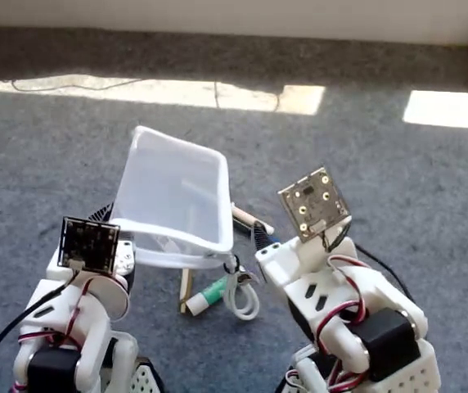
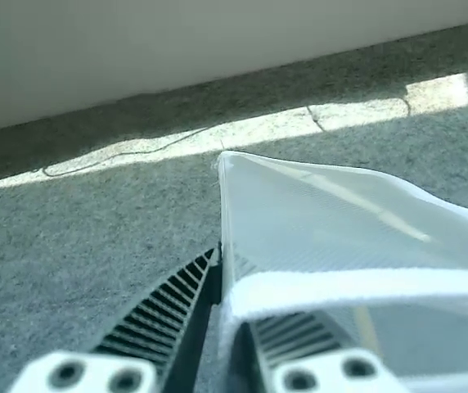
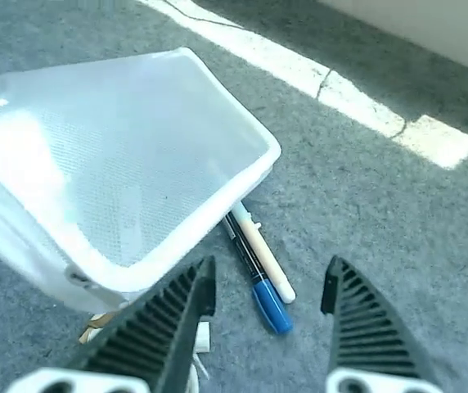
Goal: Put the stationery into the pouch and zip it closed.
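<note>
A white mesh pouch (image 1: 173, 196) is held tilted above the grey carpet. My left gripper (image 2: 222, 315) is shut on the pouch's (image 2: 340, 237) zipper edge at its near left corner. My right gripper (image 3: 267, 291) hangs open well above the carpet to the right of the pouch (image 3: 111, 172). Between its fingers, lower down, lie a blue-capped pen (image 3: 254, 274) and a cream pen (image 3: 260, 250), partly tucked under the pouch's corner. A green marker (image 1: 208, 295), a white cord (image 1: 242, 296) and a wooden stick (image 1: 186, 288) lie below the pouch's near edge.
Grey carpet (image 1: 398, 180) runs all around, with bright sun patches (image 1: 447, 108) at the far side. A thin cable (image 2: 111, 155) trails on the carpet near the wall. Open floor lies to the right and far side of the pouch.
</note>
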`<state>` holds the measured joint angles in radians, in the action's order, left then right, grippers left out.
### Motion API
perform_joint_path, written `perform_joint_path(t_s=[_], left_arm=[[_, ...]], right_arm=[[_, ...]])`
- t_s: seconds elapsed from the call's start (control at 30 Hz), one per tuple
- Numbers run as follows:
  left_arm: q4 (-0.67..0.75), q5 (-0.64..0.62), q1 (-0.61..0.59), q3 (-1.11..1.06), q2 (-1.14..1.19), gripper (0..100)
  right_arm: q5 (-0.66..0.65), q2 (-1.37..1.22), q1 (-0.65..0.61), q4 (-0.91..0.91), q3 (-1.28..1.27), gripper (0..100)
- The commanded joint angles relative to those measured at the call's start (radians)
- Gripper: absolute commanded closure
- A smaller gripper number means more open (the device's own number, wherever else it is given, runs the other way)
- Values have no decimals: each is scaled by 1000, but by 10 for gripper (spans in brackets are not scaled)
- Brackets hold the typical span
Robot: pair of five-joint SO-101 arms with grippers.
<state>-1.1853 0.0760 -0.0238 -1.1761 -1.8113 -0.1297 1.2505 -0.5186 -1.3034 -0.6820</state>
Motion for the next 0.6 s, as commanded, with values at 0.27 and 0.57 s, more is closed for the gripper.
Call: perform_joint_path(t_s=[0.27, 0.57], left_arm=[[-32, -118, 8, 335, 430, 993], [-49, -224, -105, 492, 625, 993]], right_arm=[[8, 5, 19, 147, -88, 796], [9, -25, 122, 182, -90, 796]])
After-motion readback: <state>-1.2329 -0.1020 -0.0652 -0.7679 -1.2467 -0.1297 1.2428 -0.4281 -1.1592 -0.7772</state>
